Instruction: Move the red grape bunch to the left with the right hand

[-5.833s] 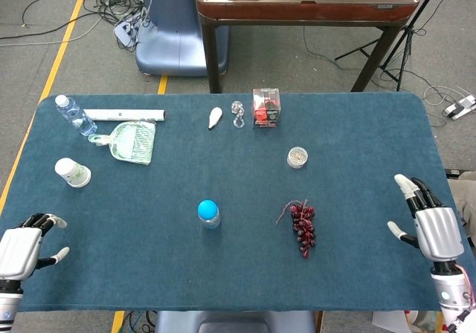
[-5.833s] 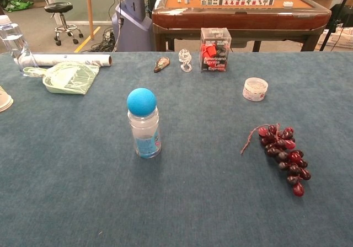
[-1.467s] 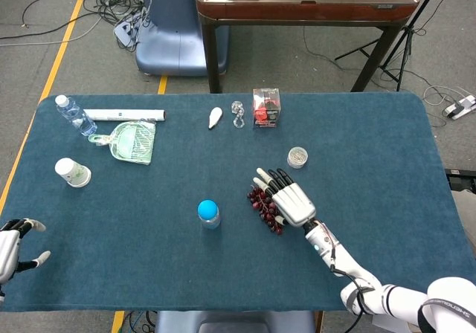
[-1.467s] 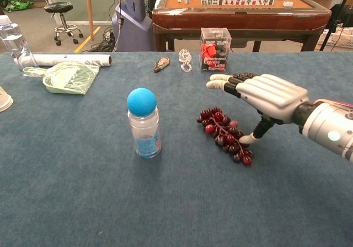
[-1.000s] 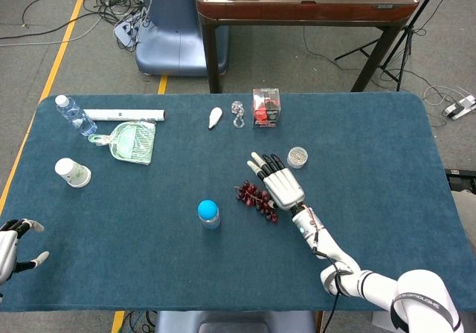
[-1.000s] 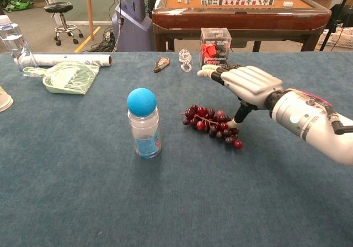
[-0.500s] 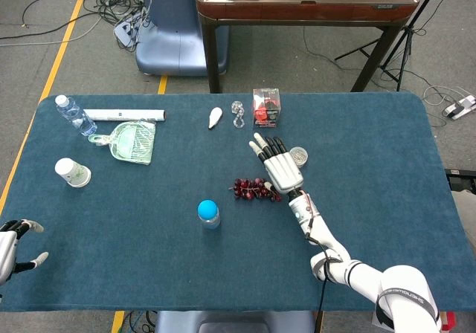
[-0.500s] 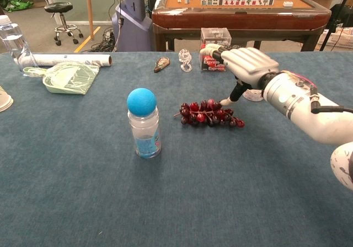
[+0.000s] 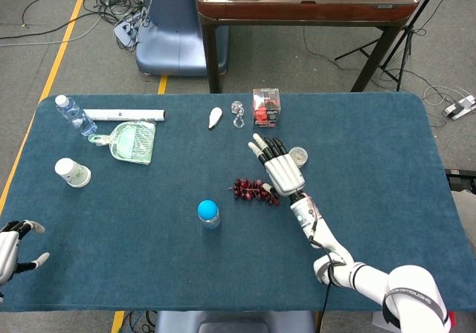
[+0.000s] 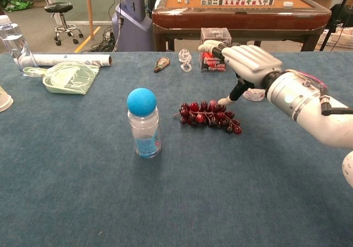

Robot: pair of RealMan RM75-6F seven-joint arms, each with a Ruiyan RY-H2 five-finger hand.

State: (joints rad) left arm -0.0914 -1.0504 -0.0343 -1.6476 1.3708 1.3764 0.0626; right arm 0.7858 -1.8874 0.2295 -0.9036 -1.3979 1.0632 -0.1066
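The red grape bunch (image 9: 252, 189) (image 10: 209, 115) lies flat on the blue table cloth, lengthwise left to right, just right of the blue-capped bottle. My right hand (image 9: 280, 167) (image 10: 247, 61) hovers above and behind the bunch's right end, fingers stretched out and apart, thumb pointing down toward the grapes without holding them. My left hand (image 9: 15, 251) sits at the table's near left corner, fingers apart, holding nothing; the chest view does not show it.
A small bottle with a blue ball cap (image 9: 209, 213) (image 10: 143, 123) stands left of the grapes. A round tin (image 9: 299, 154), a clear box with red contents (image 9: 265, 108) (image 10: 212, 47), a glass piece (image 10: 185, 60), a green dustpan (image 9: 131, 140), a cup (image 9: 72, 172) and a water bottle (image 9: 75, 114) lie further off.
Since 5.8 s ago my right hand swept the grape bunch leftward from the right side toward the bottle. In the last half second the hand lifted slightly off the bunch, which stays put.
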